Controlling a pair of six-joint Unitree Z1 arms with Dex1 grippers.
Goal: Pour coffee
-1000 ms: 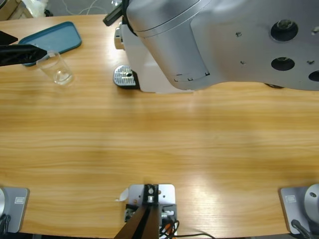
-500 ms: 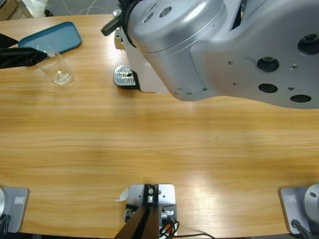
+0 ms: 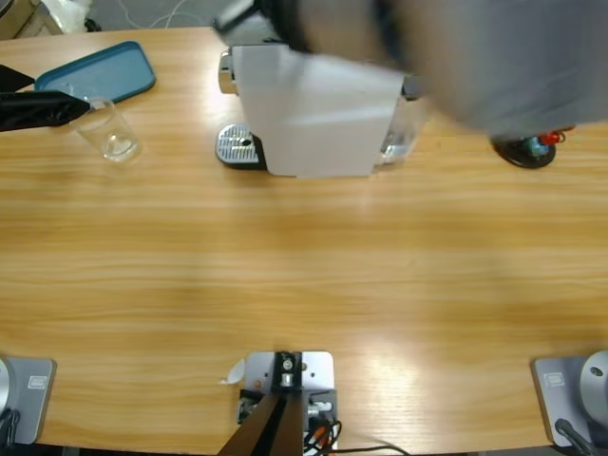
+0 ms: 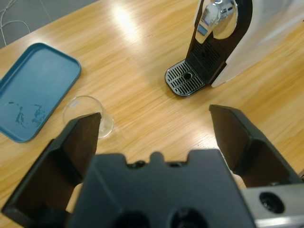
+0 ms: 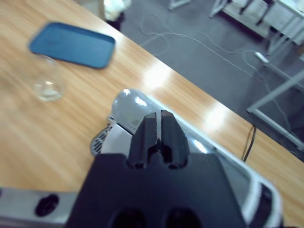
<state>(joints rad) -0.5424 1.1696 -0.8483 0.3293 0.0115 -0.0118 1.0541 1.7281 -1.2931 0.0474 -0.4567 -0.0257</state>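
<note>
A white coffee machine (image 3: 304, 114) stands at the table's far middle, its round metal drip tray (image 3: 237, 147) toward the left. A clear empty glass (image 3: 109, 133) stands left of it, not under the spout. Coffee is out of view. My left gripper (image 4: 154, 116) is open; its left jaw tip is next to the glass (image 4: 88, 116), with the machine (image 4: 228, 33) ahead. In the high view the left gripper (image 3: 62, 91) comes in from the left edge. My right gripper (image 5: 159, 116) is shut and hovers above the machine's top (image 5: 128, 107). Its arm (image 3: 446, 52) is a blur at the top.
A blue tray (image 3: 95, 71) lies at the far left corner, behind the glass. A small black stand with red and blue bits (image 3: 527, 150) sits right of the machine. Bare wooden table (image 3: 304, 275) spreads in front.
The right arm's big silver elbow has swung up and away, uncovering the machine's top and the black stand. The left gripper and the glass have stayed put.
</note>
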